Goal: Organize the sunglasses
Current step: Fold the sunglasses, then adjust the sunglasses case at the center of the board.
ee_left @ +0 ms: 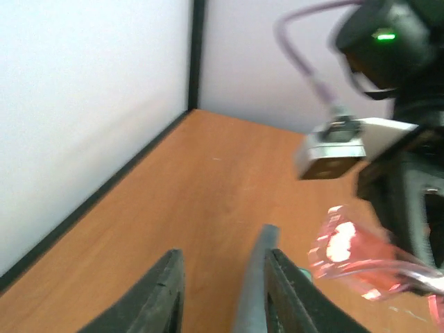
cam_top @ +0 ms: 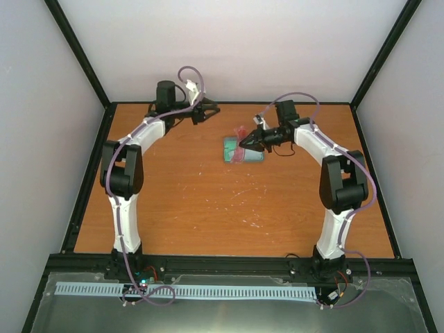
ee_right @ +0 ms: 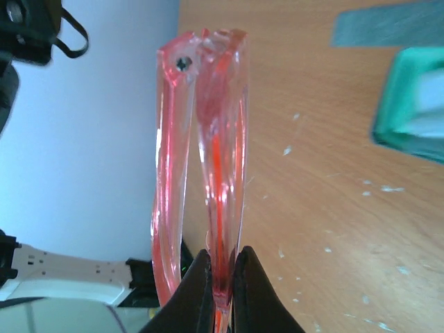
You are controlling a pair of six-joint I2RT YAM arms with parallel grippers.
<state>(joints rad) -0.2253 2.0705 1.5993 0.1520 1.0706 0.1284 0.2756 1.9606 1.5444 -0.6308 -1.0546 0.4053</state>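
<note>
The sunglasses are see-through pinkish-red and folded. My right gripper is shut on their lower edge and holds them up off the table. In the top view the right gripper holds the sunglasses over the left end of the teal-lined case, which lies open on the table. The case also shows at the right of the right wrist view. My left gripper is open and empty near the back wall, left of the case. From the left wrist view the sunglasses show blurred at the right.
The wooden table has black edge rails and white walls on three sides. A flat grey-blue piece lies on the table beyond the case. The right arm's wrist hangs close to the left gripper.
</note>
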